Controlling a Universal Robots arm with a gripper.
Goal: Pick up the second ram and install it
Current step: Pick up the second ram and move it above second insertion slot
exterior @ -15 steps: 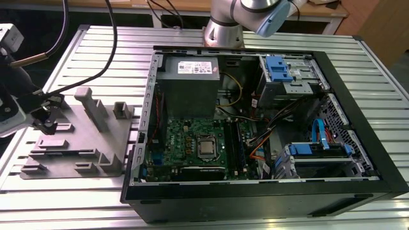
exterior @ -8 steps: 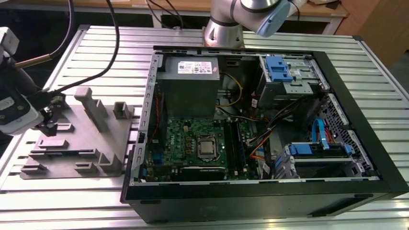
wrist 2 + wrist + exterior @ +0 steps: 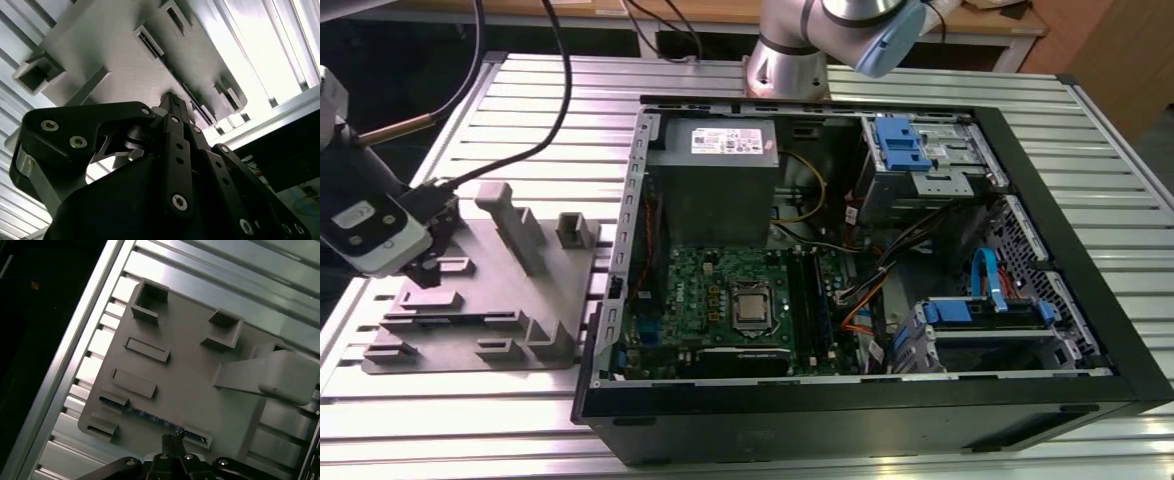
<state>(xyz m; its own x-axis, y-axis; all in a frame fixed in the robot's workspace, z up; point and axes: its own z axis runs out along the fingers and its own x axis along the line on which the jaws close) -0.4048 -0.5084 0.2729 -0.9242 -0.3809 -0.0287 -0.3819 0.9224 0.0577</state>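
Ribbed aluminium table [image 3: 520,90] runs under everything you see, its slats bright in both wrist views.

Closest to your wrist cameras is the black, bolted metal gripper [image 3: 173,437]. Its jaws are drawn together, and the tips meet on the upper edge of the thin, long, blue-green memory stick [image 3: 145,415], so it reads as pinched on that stick. In the second wrist view the gripper [image 3: 170,99] comes to a point right at the slotted rim of the plate.

You find the memory stick standing on edge in the end slots along one border of the flat grey plastic fixture plate [image 3: 190,385], seated there and not lifted.

In the exterior view, the gripper [image 3: 420,268] hangs low over the fixture plate [image 3: 494,290], which lies at nine o'clock from the open black computer case [image 3: 854,420], just beside its wall.

Inside the case, the green motherboard [image 3: 707,290] sits toward seven o'clock, the grey metal power supply [image 3: 714,145] at eleven, and a blue plastic drive caddy [image 3: 897,140] at one.

Farthest from you, at twelve o'clock beyond the case, stands the silver arm base [image 3: 787,60].
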